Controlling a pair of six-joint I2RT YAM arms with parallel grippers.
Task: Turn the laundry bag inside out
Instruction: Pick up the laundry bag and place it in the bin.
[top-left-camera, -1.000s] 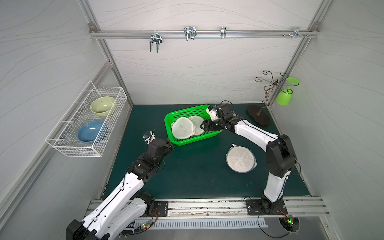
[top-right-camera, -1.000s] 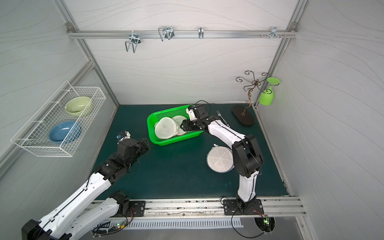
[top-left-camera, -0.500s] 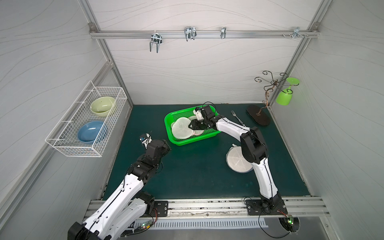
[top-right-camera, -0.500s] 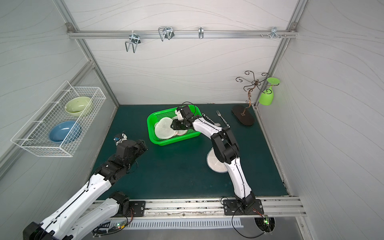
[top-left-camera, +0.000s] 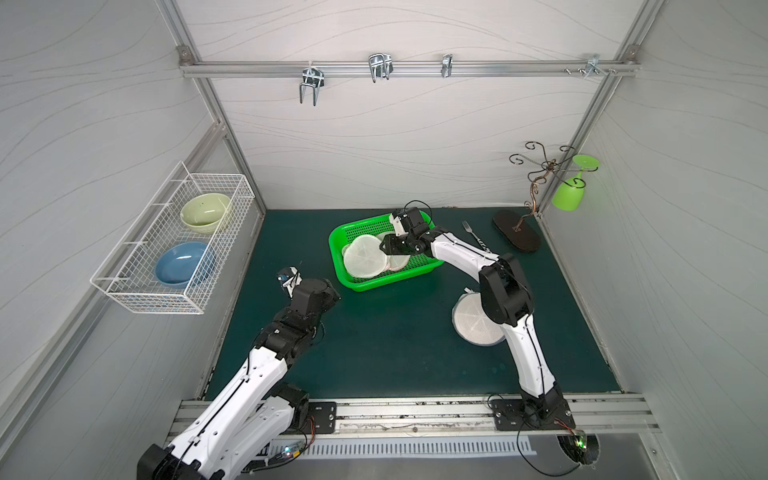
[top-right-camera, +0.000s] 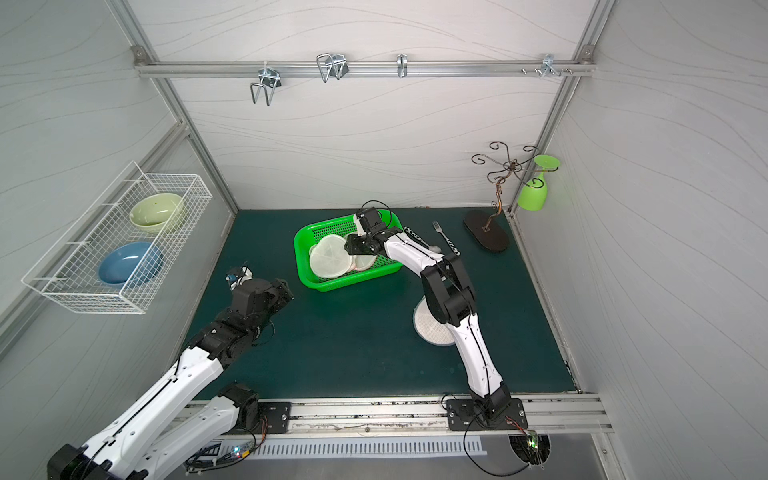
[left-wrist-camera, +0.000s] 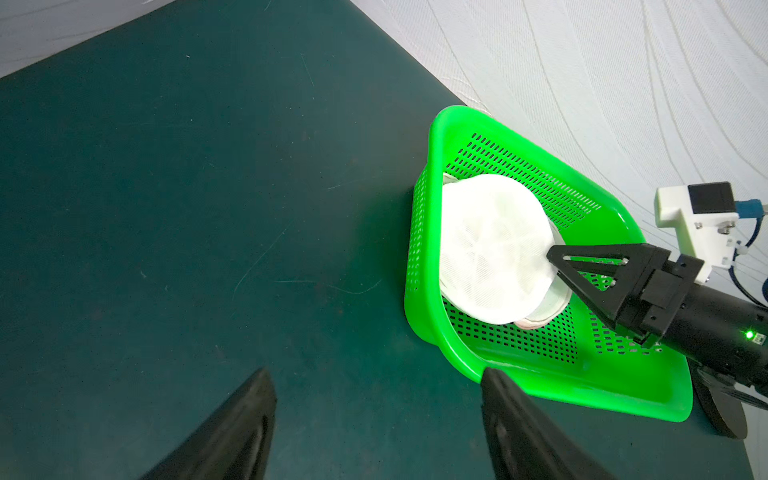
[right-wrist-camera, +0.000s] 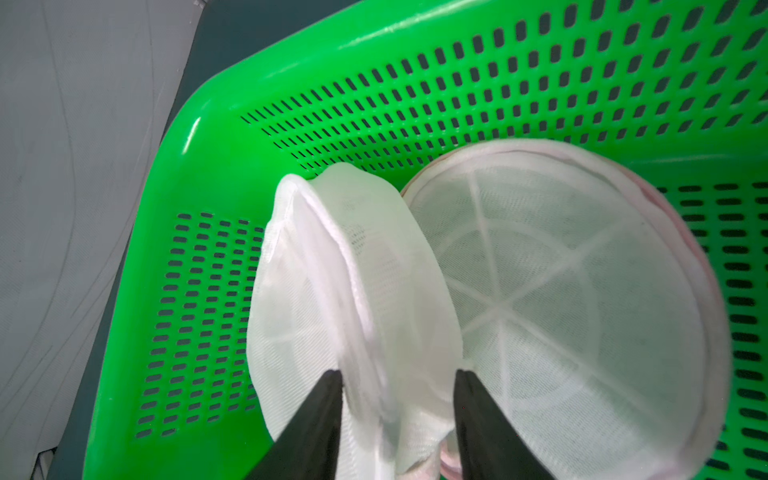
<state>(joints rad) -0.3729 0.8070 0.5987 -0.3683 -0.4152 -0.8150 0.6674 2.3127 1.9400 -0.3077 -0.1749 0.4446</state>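
- Booth: white walls (top-left-camera: 395, 145) all round, dk green mat (top-left-camera: 395, 353) as the floor; the work sits toward the back.
- Step, as I judge it: the very start, getting a 1st hold. Nothing is turned yet.
- My R claw (right-wrist-camera: 399, 374) is down in the green basket (top-left-camera: 395, 279), one jaw each side of a stood-up fold of the laundry bag (right-wrist-camera: 353, 270). Mesh fills the gap, but I can't tell if I'm biting it or just straddling it.
- My L claw (left-wrist-camera: 374, 374) is spread wide & empty, hovering over bare mat near the basket.
- Next, I reckon: firm up the pinch, then lift the bag clear w/o dragging its neighbour. Bring it mid-mat so L can take the mouth's rim. The mesh looks limp, so it will prob. sag & snag.
- Wire rack (top-left-camera: 143, 303) on the L wall holds a pale green bowl (top-left-camera: 205, 210) & a blue bowl (top-left-camera: 183, 262), side by side.
- The basket holds my bag plus a spoked mesh bag (right-wrist-camera: 561, 291) touching it. Something pink-edged lies under; count unsure.
- A spare mesh bag (top-left-camera: 469, 328) lies flat on the mat by my R elbow, well apart from the basket.
- A green cup (top-left-camera: 567, 195) hangs upside-down in the back R corner, w/ a fork (top-left-camera: 471, 235) on the mat nr it.
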